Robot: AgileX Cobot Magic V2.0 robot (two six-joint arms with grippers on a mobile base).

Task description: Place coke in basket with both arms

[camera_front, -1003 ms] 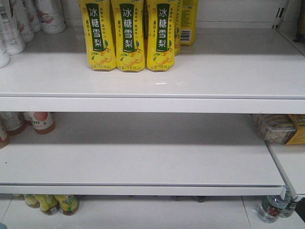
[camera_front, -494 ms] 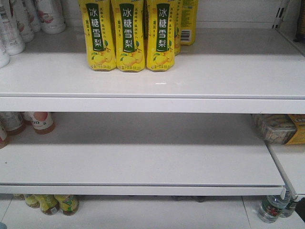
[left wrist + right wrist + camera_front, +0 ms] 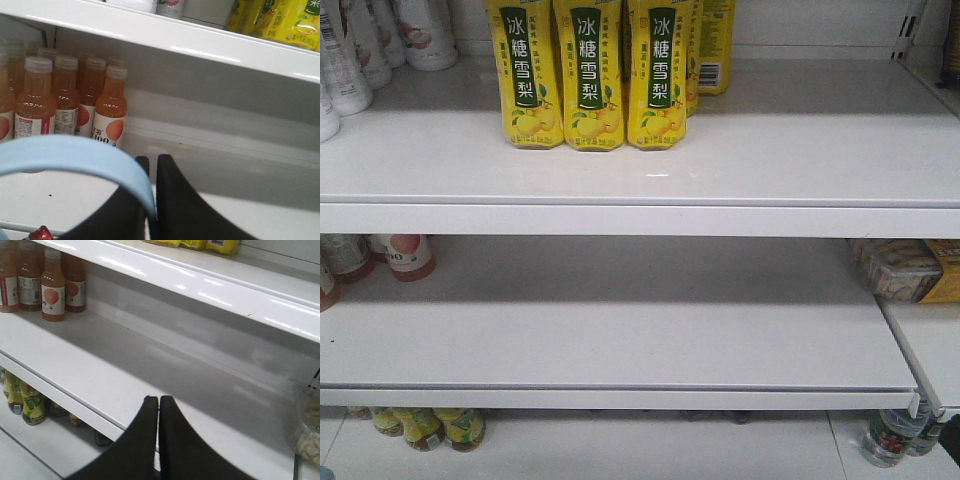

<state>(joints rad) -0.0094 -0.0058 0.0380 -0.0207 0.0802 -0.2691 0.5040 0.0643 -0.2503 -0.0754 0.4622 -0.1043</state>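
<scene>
The basket shows only as its light blue handle (image 3: 75,152), arching across the lower left of the left wrist view. My left gripper (image 3: 153,160) is shut on that handle, which runs down between the two black fingers. A small red tip (image 3: 40,233) pokes up at the bottom edge under the handle; too little of it shows to tell whether it is the coke. My right gripper (image 3: 159,399) is shut with nothing in it, hanging in front of the middle shelf (image 3: 100,375). The front view shows the tip of my right gripper at the lower right edge, but not my left gripper.
Orange juice bottles (image 3: 111,107) stand at the left of the middle shelf (image 3: 620,340), also seen as orange juice bottles (image 3: 53,290). Yellow pear-drink bottles (image 3: 588,75) stand on the upper shelf. A clear food box (image 3: 900,270) sits at the right. Small bottles (image 3: 30,405) stand below.
</scene>
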